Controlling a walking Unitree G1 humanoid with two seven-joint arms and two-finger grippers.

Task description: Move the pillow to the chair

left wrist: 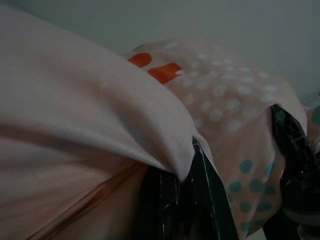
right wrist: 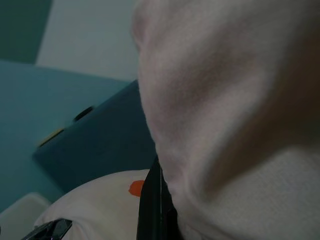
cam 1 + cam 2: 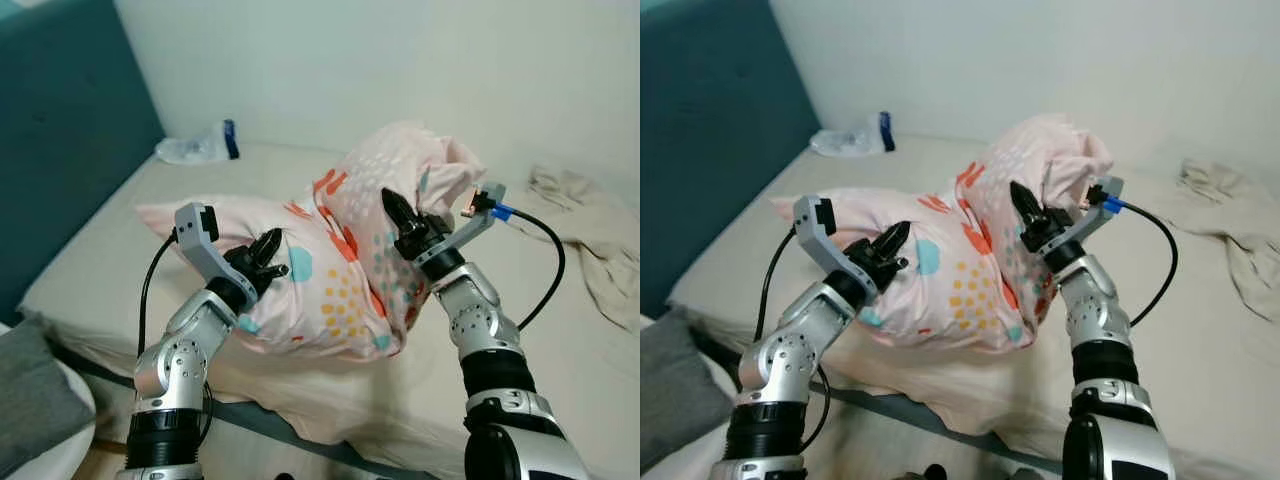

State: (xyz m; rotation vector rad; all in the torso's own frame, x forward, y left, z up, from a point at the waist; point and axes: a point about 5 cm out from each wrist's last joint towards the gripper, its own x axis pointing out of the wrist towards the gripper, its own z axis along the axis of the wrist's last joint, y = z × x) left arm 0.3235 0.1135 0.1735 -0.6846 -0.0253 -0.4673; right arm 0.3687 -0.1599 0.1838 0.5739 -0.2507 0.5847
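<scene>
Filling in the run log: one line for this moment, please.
stage: lift | pillow: bunched, over bed | left pincer: shut on pillow | right pincer: shut on pillow

Bedroom corner, bed set against a pale wall, inspected remotely through the head cameras.

I note a plain off-white wall [image 3: 400,60] running behind the bed, unmarked, evenly lit with soft diffuse light. A teal upholstered headboard [image 3: 60,130] stands at the robot's left, meeting the wall at the corner. The bed [image 3: 590,370] carries a cream sheet, loose and wrinkled at its near edge. A crumpled clear plastic bag with a dark blue part [image 3: 198,146] lies near the corner by the headboard. A rumpled beige cloth [image 3: 590,235] lies on the bed's right side. A grey cushion [image 3: 35,395] sits at lower left beside the bed.
</scene>
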